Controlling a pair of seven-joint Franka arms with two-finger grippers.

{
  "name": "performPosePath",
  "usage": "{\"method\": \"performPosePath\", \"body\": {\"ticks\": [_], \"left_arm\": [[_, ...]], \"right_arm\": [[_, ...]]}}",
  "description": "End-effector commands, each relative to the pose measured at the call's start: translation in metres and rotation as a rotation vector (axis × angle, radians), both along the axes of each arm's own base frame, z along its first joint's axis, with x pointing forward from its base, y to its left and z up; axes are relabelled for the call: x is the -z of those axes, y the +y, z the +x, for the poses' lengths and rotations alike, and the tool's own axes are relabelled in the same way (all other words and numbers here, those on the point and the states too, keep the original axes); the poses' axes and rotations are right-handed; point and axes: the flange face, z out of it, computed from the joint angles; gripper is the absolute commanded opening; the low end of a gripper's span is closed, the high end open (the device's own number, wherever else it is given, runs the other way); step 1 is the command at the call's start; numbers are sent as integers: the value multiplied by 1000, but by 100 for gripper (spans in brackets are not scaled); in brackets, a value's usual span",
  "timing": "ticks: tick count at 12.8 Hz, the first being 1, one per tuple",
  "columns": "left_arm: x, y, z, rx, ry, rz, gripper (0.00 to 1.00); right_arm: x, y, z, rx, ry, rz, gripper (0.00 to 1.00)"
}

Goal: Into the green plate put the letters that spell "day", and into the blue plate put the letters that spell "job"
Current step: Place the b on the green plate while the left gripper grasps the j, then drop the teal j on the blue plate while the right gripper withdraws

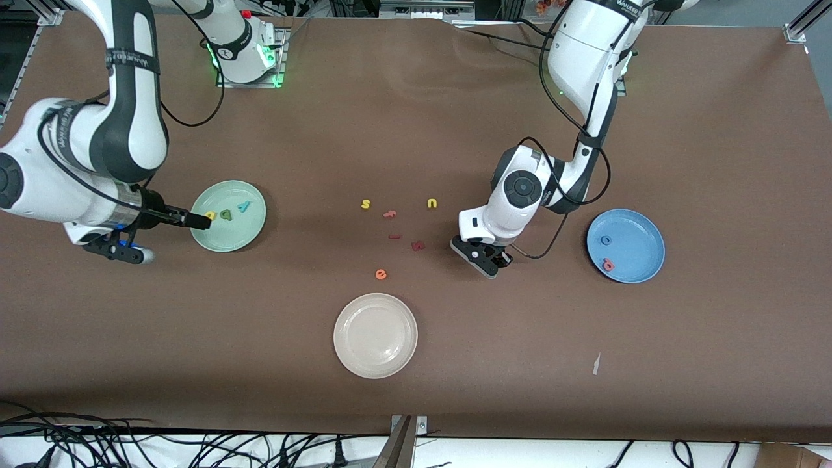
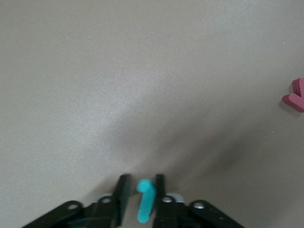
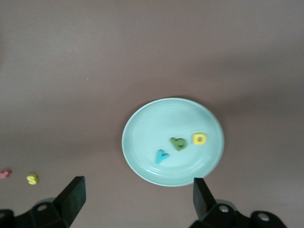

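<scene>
- Teal "j" (image 2: 146, 202) sits between the closing left gripper (image 1: 489, 260) fingers, long axis along them; the blue plate (image 1: 640, 270) lies at 3 o'clock in the front view, holding the "o" (image 1: 606, 240) and "b" (image 1: 608, 264).
- Right gripper (image 3: 137, 192), spread empty, hangs over the green plate (image 3: 142, 123), which holds "d" (image 3: 200, 138), "a" (image 3: 179, 143) and "y" (image 3: 162, 155).
- Front view hides the "j" under the gripper.
</scene>
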Motion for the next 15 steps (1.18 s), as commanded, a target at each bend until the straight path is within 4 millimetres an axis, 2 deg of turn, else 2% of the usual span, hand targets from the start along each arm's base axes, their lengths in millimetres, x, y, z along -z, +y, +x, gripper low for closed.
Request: {"method": "performPosePath", "body": {"ticks": [1,2,4,5,6,7,9,11,14,15], "left_arm": [[-1,-3,-5,11,4,-9,0],[-3,0,-5,8,5,-8,0],[-27,9,1,-13,-12,-22,0],[-44,30,14,-47,-11,-28,0],[-61,47,22,-71,1,-33,0],[-79,68,31,-103,11,-38,0],[-103,115,42,-167,38,-39,0],[-110,167,38,-222,48,-22,0],[-121,241,26,-251,41,50,0],[-123,266,21,-247,45,62,0]], "right_arm": [[-58,22,4,-102,10,-93,100],[-77,21,4,-100,-23,-69,100],[-98,21,1,-111,-55,-40,100],[-102,28,-3,-127,-35,-37,100],[-104,27,-9,-126,8,-30,100],[-117,28,-15,-136,22,-4,100],[-111,32,-17,-158,44,28,100],[-98,37,-15,-181,68,53,100],[-92,25,-13,-221,58,47,100],[-89,29,-15,-255,52,31,100]]}}
